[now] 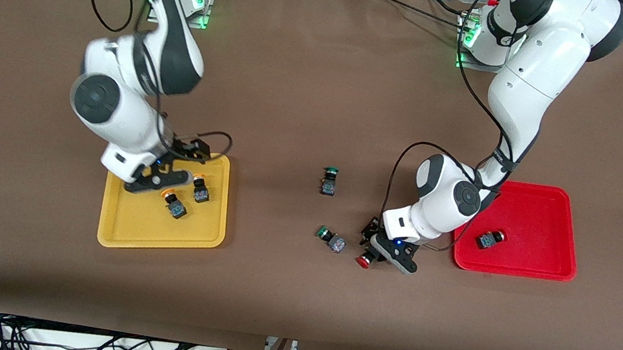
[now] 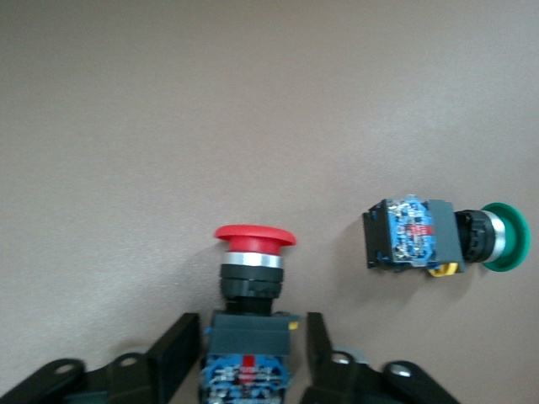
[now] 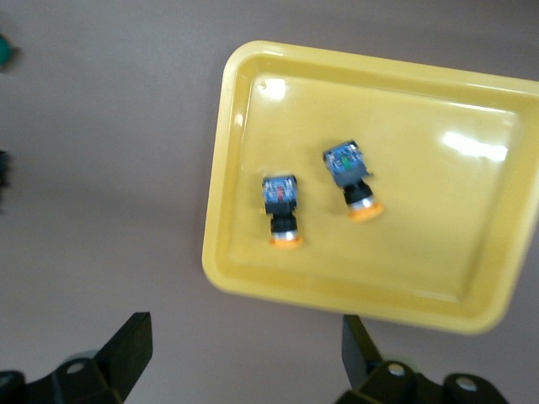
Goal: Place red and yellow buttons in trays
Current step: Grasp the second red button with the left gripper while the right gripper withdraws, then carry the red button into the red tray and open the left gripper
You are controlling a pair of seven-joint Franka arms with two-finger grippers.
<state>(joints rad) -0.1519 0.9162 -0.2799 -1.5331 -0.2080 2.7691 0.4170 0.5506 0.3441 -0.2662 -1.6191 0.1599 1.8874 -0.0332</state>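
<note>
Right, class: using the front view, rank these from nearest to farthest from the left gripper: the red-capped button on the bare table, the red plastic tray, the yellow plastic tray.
1. Red-capped button on the bare table: between the jaws of the left gripper.
2. Red plastic tray: beside it, at the left arm's end of the table.
3. Yellow plastic tray: at the right arm's end.

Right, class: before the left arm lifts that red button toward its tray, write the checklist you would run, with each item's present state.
1. Left gripper straddles the red button body: ok.
2. Fingers clamped on it: not ok, gaps show on both sides.
3. Nearby green button apart from the fingers: ok.
4. Red tray has free floor beside the red button already inside: ok.
5. Both yellow buttons in the yellow tray: ok.
6. Right gripper open and holding nothing: ok.
</note>
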